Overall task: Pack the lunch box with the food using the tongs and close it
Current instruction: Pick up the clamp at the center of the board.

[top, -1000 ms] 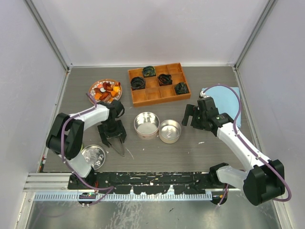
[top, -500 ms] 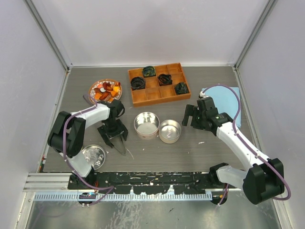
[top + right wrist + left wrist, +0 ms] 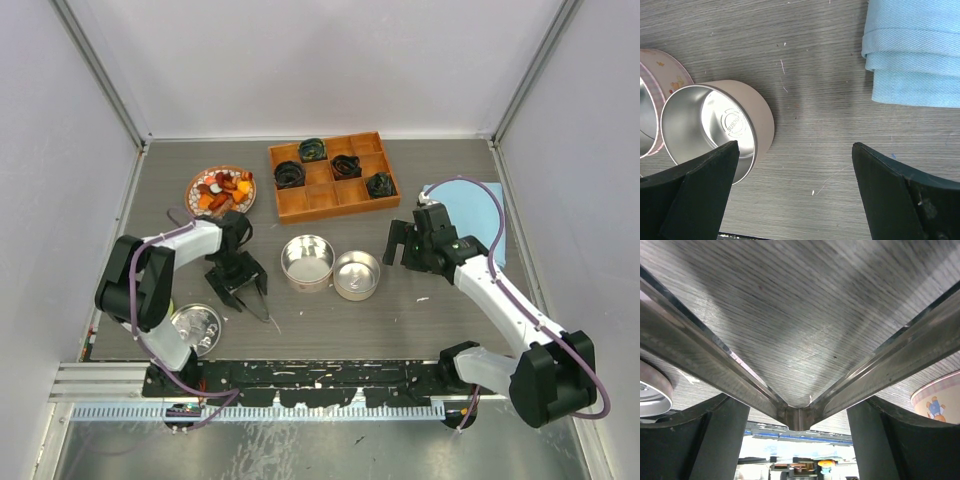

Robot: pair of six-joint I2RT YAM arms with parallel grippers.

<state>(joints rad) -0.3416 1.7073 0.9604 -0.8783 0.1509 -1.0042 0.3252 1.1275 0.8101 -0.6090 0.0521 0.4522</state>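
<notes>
Gripping the tongs (image 3: 262, 311) by the hinge end in the left gripper (image 3: 238, 290), lower left of centre. Swung slightly rightward over the last second, pointing the hinge end lower right, away from the food (image 3: 222, 189) on the plate (image 3: 193, 183) at upper left. Probably still reorienting; no food in the tins (image 3: 307, 262) at centre. Holding the right gripper (image 3: 397, 245) spread wide and empty at middle right.

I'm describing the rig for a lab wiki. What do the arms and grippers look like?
Both the left arm and right arm have white links between bulky black joints, with a purple cable looping along each. The left gripper and right gripper are black, with broad wedge-shaped fingers.
</notes>
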